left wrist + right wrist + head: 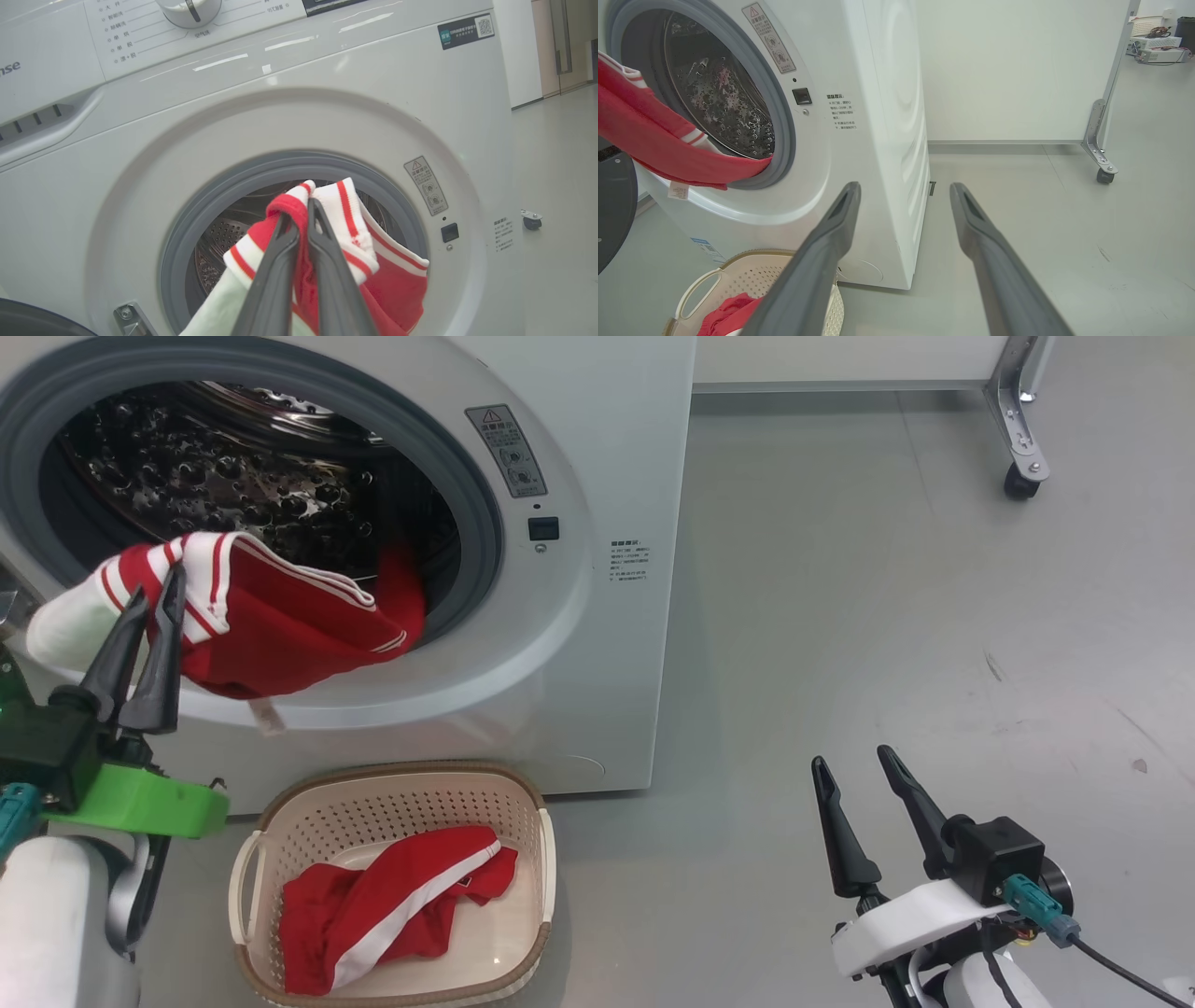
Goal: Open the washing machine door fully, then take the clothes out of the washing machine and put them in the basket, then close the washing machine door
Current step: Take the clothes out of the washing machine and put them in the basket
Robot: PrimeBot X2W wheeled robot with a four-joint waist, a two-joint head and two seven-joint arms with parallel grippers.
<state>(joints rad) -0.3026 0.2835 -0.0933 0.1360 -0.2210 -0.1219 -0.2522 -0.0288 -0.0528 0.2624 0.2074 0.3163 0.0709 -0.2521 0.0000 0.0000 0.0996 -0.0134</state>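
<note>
The left gripper [157,586] has its two long dark fingers pressed together, pinching the red-and-white striped cuff of a red garment [280,625]. It holds the cloth up just in front of the mouth of the washing machine [616,448], at the lower left of the round opening. From the gripper the garment stretches back over the grey rubber ring [471,495], and its far end lies inside the perforated steel drum [233,476]. A pale white part of the cloth droops to the left of the fingers. A small white tag [266,717] hangs below the red fabric, against the machine's white front.

The washing machine door [614,205] stands swung open to the left of the opening; part of its dark rim shows at the edge of the right wrist view.

Below the opening, on the grey floor [887,569] and close to the machine's front, sits the basket [392,782], cream with a brown rim. A second red garment [373,905] with a broad white stripe lies crumpled inside it.

The right gripper [852,758] hovers well apart from the clothes, to the right of the machine above the floor, its fingers spread wide and holding nothing.

On the machine's front, right of the ring, is a warning sticker [507,450]. At the back right a caster wheel [1019,483] rests on the floor under a metal bracket.
</note>
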